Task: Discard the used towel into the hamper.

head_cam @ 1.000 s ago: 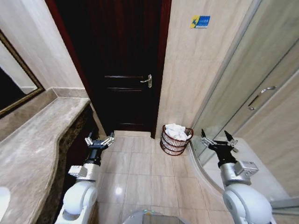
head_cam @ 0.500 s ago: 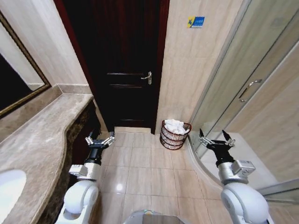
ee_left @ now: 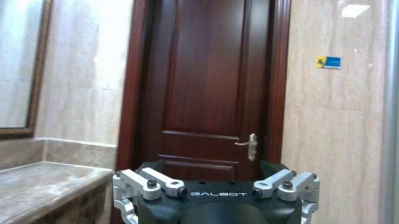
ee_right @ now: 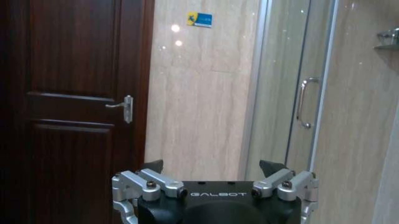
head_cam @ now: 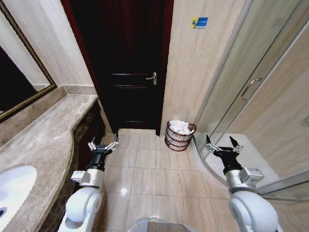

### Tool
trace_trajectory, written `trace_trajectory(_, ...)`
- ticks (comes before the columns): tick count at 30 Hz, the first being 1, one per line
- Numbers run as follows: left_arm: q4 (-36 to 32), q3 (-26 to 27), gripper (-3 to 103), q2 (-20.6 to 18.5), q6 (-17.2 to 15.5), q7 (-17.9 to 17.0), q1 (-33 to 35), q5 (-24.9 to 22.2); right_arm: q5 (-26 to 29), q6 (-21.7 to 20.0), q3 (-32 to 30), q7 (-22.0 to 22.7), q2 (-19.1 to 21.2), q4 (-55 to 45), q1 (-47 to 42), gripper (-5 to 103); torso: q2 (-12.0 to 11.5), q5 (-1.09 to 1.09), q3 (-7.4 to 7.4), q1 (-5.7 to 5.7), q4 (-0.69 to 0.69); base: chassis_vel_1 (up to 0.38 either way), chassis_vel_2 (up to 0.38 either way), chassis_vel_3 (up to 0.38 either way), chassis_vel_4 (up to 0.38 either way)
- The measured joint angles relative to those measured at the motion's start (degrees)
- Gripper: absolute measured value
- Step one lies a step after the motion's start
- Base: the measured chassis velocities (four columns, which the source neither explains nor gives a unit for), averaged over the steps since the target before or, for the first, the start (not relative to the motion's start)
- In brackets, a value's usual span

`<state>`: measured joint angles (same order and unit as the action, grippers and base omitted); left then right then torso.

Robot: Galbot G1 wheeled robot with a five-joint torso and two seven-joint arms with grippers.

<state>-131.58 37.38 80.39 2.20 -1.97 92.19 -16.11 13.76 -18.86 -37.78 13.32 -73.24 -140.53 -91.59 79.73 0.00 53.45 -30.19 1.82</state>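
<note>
Since the earlier head views the whole picture has slid: the small round dark reddish-brown wire hamper [head_cam: 180, 136] now sits higher and farther off in the frame, more of the white sink basin [head_cam: 12, 186] shows at the near left, and the blue wall sticker [head_cam: 199, 22] has drifted left, so this reads as the camera pulling back and turning while the things themselves stay put. The hamper stands on the beige tiled floor [head_cam: 145, 174] in the far corner, just right of the dark wooden door [head_cam: 128, 63] and beside the curved glass shower enclosure [head_cam: 241, 92], and a white towel [head_cam: 180, 126] already lies heaped inside it, rising above the rim. Judging from that, the discarding looks done and the step in hand is a retreat; to do it well the base should back away straight along the open floor, keeping clear of the marble surface [head_cam: 38, 145] on the left and the shower's curved sill on the right. Both arms are held low and forward, elbows tucked, wrists level. The left gripper [head_cam: 103, 145] hangs near the edge of the marble surface with its fingers spread apart and nothing between them; the right gripper [head_cam: 221, 144] hovers near the shower sill, likewise spread wide and empty, well short of the hamper.
</note>
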Motion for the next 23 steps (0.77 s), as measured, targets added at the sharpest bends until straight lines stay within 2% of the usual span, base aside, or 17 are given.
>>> trace_trajectory(3, 0.8, -0.1, 100, -0.1, 1.4, -0.5, -0.4, 0.3, 0.0, 1.4, 0.3, -0.1, 0.0, 0.4, 0.3, 100, 0.0, 0.00, 0.00, 0.01, 0.00, 0.058, -0.059, -0.037, 0.074)
trace_trajectory(11, 0.8, -0.1, 100, -0.2, 1.2, -0.5, -0.3, 0.2, -0.1, 1.9, 0.5, -0.4, 0.0, 0.7, 0.5, 100, 0.0, 0.00, 0.00, -0.01, -0.01, 0.005, -0.013, -0.010, 0.006)
trace_trajectory(23, 0.1, -0.2, 100, -0.6, -1.7, -0.5, -0.6, -0.4, -0.8, 1.2, 1.0, -0.1, 0.1, 0.9, 1.5, 100, 0.0, 0.00, 0.00, -0.01, -0.01, 0.000, 0.000, 0.000, 0.000)
